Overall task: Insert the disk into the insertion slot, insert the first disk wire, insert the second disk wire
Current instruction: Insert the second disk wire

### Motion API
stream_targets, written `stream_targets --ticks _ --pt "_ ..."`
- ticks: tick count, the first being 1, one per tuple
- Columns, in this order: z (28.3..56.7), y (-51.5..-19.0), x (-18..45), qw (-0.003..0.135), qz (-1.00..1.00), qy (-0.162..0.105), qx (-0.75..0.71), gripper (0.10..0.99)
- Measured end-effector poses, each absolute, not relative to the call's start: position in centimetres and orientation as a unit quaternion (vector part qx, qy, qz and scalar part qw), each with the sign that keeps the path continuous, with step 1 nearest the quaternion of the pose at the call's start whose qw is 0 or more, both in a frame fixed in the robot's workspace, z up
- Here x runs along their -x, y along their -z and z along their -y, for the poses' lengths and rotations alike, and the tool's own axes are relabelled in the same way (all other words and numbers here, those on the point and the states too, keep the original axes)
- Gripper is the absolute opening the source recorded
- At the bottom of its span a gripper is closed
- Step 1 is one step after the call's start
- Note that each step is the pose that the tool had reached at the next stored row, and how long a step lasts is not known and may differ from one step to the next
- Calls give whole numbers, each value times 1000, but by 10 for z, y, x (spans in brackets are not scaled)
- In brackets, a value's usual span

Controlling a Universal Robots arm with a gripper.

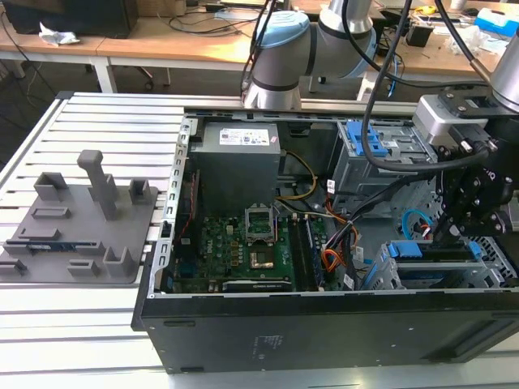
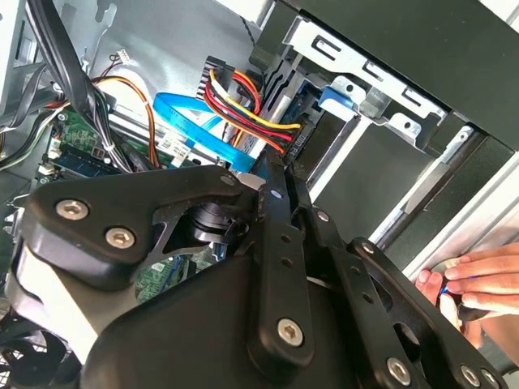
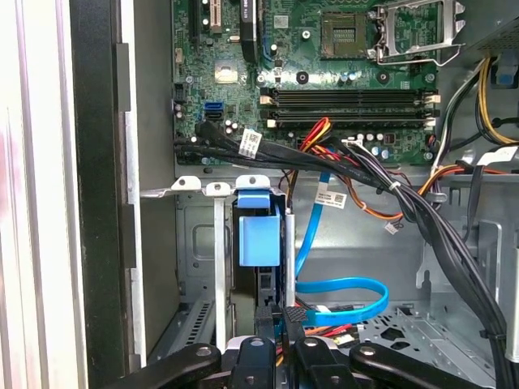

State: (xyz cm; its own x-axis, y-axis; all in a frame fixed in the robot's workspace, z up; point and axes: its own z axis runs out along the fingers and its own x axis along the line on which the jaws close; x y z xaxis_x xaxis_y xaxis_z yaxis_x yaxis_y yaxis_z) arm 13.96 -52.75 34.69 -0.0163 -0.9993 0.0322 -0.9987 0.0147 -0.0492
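Where the open computer case (image 1: 324,324) fills the lower right of the exterior view, you have one gripper (image 1: 448,232) lowered inside it, at the right edge. Its fingers (image 3: 285,318) pinch narrowly on a black connector at the end of one disk (image 3: 258,243), which sits edge-on in its blue carrier inside the insertion slot (image 3: 212,267). One blue cable (image 3: 340,292) loops beside it. One hand (image 2: 478,279) rests at the second wrist view's lower right.
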Motion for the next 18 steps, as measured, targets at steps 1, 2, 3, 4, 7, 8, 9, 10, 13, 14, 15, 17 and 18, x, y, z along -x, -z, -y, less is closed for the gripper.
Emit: stream_targets --ticks 1,2,3,4,7,8,9,10,13,14,15,17,18 --pt "528 -347 -140 6 -712 29 701 161" --pt "528 -346 -140 6 -712 29 701 161" --pt "528 -346 -140 6 -712 29 701 161" --pt "528 -345 -140 6 -712 29 701 161" --pt "528 -344 -140 6 -712 29 701 161" --pt "528 -344 -140 6 -712 29 701 161" --pt "528 -343 -140 6 -712 29 701 161" --pt "529 -342 -140 6 -712 29 701 161" --pt "529 -340 -140 6 -712 29 701 161" --pt "529 -340 -140 6 -712 29 701 161" --pt "530 -339 -140 6 -712 29 701 161" --pt "530 -337 -140 5 -712 29 701 161" --pt "530 -336 -140 5 -712 29 701 161"
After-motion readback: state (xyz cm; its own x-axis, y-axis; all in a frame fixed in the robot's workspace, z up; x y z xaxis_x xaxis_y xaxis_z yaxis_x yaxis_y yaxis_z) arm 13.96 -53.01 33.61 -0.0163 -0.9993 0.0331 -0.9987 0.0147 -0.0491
